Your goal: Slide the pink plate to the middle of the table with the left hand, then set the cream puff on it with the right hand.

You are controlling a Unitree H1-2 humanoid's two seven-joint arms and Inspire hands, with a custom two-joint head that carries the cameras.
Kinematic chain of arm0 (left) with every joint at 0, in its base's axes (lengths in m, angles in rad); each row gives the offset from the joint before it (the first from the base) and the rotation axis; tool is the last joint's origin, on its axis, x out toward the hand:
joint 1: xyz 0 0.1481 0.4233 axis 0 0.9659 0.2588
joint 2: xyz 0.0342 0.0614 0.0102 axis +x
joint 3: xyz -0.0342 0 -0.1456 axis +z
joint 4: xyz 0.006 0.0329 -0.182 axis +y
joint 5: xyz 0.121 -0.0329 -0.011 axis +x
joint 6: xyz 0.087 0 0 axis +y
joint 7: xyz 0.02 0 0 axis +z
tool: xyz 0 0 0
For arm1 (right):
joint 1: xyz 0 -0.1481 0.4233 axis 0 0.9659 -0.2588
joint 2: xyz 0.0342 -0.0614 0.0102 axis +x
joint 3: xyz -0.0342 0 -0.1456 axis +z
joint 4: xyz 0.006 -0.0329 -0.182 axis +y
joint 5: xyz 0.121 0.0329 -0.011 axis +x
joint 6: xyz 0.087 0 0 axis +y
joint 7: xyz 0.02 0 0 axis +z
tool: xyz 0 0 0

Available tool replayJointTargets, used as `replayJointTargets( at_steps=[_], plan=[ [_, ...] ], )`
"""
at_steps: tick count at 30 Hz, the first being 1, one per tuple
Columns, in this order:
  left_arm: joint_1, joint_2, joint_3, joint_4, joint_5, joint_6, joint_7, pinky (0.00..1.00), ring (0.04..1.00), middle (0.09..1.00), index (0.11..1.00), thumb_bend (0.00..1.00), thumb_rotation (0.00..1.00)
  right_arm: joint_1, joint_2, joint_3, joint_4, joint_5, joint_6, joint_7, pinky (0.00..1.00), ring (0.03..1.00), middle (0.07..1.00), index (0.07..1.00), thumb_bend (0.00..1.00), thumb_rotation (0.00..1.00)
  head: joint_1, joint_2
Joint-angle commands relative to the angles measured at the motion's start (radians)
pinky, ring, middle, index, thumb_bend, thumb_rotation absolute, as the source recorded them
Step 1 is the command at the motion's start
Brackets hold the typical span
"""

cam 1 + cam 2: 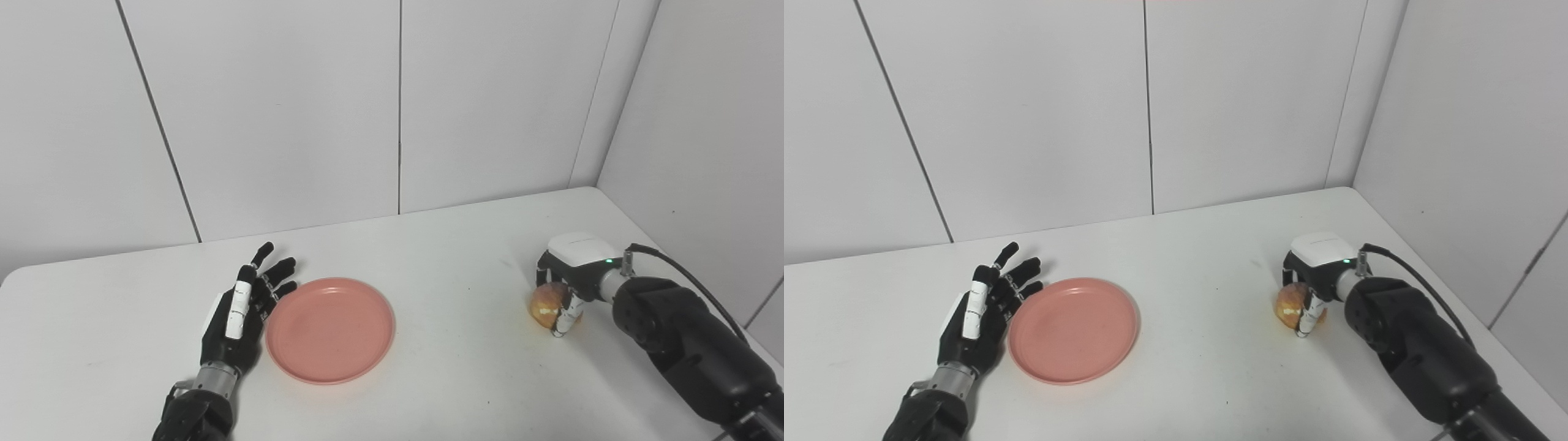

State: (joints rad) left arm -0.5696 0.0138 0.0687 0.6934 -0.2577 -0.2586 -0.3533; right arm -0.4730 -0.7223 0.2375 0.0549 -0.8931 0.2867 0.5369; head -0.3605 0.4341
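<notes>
The pink plate [331, 329] lies flat on the white table [441, 257], left of centre. My left hand [242, 315] is open, fingers stretched, its edge against the plate's left rim. Over at the right, the golden-brown cream puff [548, 304] sits on the table, and my right hand [569, 282] curls over it from above and behind, fingers and thumb closed around its sides. The puff rests low, at table level as far as I can see.
White wall panels [398, 110] close off the back of the table, and a side wall [704, 153] runs along its right edge. A black cable [692, 275] loops off my right wrist. Bare tabletop lies between plate and puff.
</notes>
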Motion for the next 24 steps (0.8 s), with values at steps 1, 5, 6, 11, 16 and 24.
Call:
replayJointTargets(
  at_steps=[1, 5, 6, 11, 16, 24],
  plan=[
    [0.102, -0.023, -0.008, 0.045, -0.007, 0.006, -0.015, 0.83, 0.876, 0.796, 0.906, 0.83, 0.83, -0.020, -0.032, -0.003, -0.018, -0.013, -0.002, -0.002, 0.25, 0.336, 0.433, 0.493, 0.53, 0.00, 0.002, 0.001],
    [0.100, -0.025, -0.010, 0.046, -0.005, 0.005, -0.012, 0.82, 0.872, 0.799, 0.905, 0.84, 0.83, -0.019, -0.033, -0.015, -0.063, -0.012, 0.008, 0.006, 0.24, 0.324, 0.430, 0.496, 0.53, 0.00, 0.009, 0.000],
    [0.100, -0.026, -0.010, 0.048, -0.004, 0.003, -0.011, 0.81, 0.869, 0.799, 0.905, 0.85, 0.83, -0.019, -0.033, -0.019, -0.074, -0.012, 0.009, 0.006, 0.24, 0.327, 0.435, 0.494, 0.53, 0.00, 0.010, 0.000],
    [0.099, -0.031, -0.011, 0.045, -0.001, 0.004, -0.005, 0.80, 0.863, 0.792, 0.897, 0.83, 0.83, -0.018, -0.035, -0.039, -0.125, 0.002, -0.013, -0.013, 0.26, 0.336, 0.439, 0.497, 0.53, 0.00, 0.023, 0.002],
    [0.102, -0.039, -0.013, 0.041, 0.009, 0.005, 0.009, 0.80, 0.865, 0.798, 0.890, 0.84, 0.83, -0.017, -0.026, -0.052, -0.205, 0.013, -0.009, 0.007, 0.33, 0.417, 0.489, 0.495, 0.52, 0.00, 0.049, 0.005],
    [0.114, -0.057, -0.027, 0.027, 0.034, 0.001, 0.029, 0.80, 0.858, 0.797, 0.893, 0.86, 0.84, 0.004, 0.032, -0.066, -0.310, 0.043, -0.018, -0.007, 0.26, 0.382, 0.461, 0.530, 0.52, 0.00, 0.098, 0.007]
  ],
)
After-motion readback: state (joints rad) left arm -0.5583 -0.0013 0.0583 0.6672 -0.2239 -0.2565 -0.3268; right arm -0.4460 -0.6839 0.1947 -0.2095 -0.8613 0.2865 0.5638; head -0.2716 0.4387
